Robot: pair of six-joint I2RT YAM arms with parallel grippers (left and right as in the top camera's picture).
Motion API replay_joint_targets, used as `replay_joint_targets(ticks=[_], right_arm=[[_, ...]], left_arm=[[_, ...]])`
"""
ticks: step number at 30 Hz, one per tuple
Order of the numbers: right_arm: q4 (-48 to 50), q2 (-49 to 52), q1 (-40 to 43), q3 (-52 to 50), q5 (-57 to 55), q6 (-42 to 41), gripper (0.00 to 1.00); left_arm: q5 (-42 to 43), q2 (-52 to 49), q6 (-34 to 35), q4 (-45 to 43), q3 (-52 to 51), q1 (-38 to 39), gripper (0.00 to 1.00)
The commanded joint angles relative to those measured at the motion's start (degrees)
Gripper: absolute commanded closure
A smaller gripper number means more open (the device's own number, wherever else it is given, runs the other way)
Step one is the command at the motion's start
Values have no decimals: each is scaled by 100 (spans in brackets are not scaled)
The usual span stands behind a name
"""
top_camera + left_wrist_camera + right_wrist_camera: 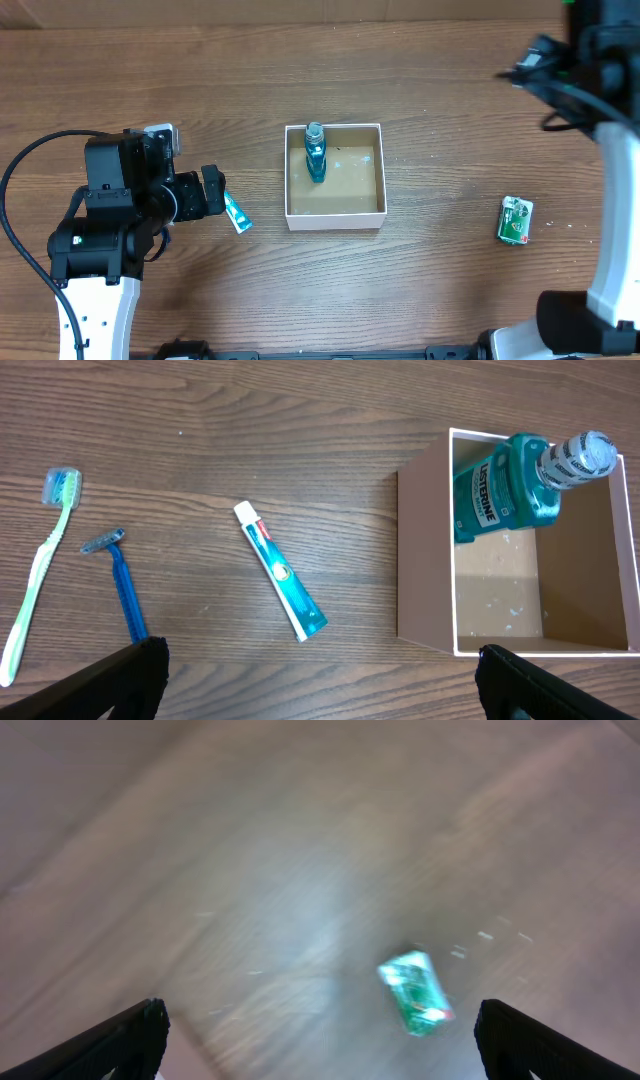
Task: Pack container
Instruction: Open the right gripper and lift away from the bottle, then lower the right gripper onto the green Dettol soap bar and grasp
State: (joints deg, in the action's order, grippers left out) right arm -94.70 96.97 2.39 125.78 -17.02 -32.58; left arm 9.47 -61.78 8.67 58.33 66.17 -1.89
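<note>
Jaws are standing spread wide on both arms, with nothing between them: the left gripper point(325, 678) is hovering over the wooden table point(450, 120) just left of the container point(335, 219), and the right gripper point(320, 1038) is hanging above the table's right side in a blurred view. The container is sitting near the middle of the table, holding a teal mouthwash bottle point(316, 160) whose cap is reaching its far left corner. Left of the box, a green toothbrush point(38, 575), a toothpaste tube point(281, 572) and a blue razor point(123, 588) are lying apart from one another. A small green packet point(516, 220) is lying well to the right
</note>
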Motion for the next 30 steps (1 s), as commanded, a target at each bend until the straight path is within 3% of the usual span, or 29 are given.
replay_joint_targets(ticks=[1,8,19,24,30], right_arm=[[-68,42,758,-501,623,660,0],[28,-313,1311,-2149,815,905,0],[1283,-2817,1285,-5250,1226,1019,0],[2286,-2518,1298,-6131,1335,1344,0],[3021,-1266,1366,-6188,1843,2111,0]], left_arm=[[83,-7,35,0,127,-35,0],[44,-42,35,11,111,-35,0],[44,-398,35,11,109,-35,0],[42,-562,35,24,109,-35,0],[42,-636,35,13,109,-35,0]])
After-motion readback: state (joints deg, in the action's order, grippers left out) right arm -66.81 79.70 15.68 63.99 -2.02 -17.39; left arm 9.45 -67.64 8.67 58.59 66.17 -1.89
